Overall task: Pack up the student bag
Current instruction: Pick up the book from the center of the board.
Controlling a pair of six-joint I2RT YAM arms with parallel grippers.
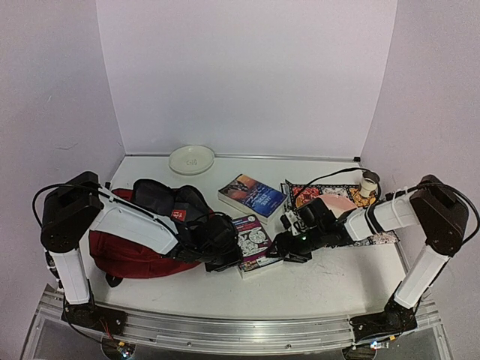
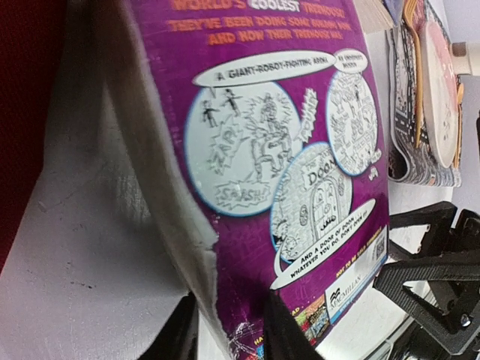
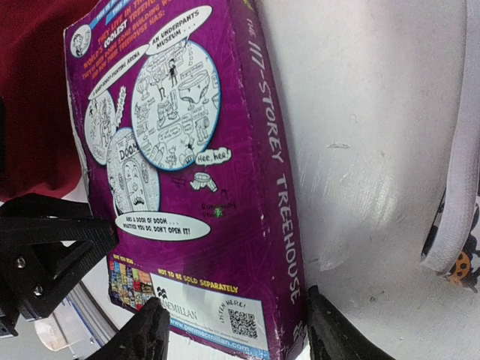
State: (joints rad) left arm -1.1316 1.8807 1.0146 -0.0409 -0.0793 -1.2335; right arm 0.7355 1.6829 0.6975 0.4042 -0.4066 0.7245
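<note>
The student bag [image 1: 127,251], dark red with black straps, lies at the left; its red fabric also shows in the left wrist view [image 2: 26,112] and in the right wrist view [image 3: 34,97]. A purple paperback book [image 1: 253,241] lies just right of the bag. My left gripper [image 1: 229,251] grips the book's open page edge [image 2: 262,150], one finger [image 2: 285,330] on the cover and one under it, and that edge is tilted up. My right gripper [image 1: 287,247] is open at the book's other end [image 3: 202,187], with one fingertip [image 3: 330,337] beside the spine.
A blue book [image 1: 253,196] lies behind the purple one. A colourful cloth [image 1: 330,199] and a small cup [image 1: 367,184] are at the right under the right arm. A white plate [image 1: 192,159] sits by the back wall.
</note>
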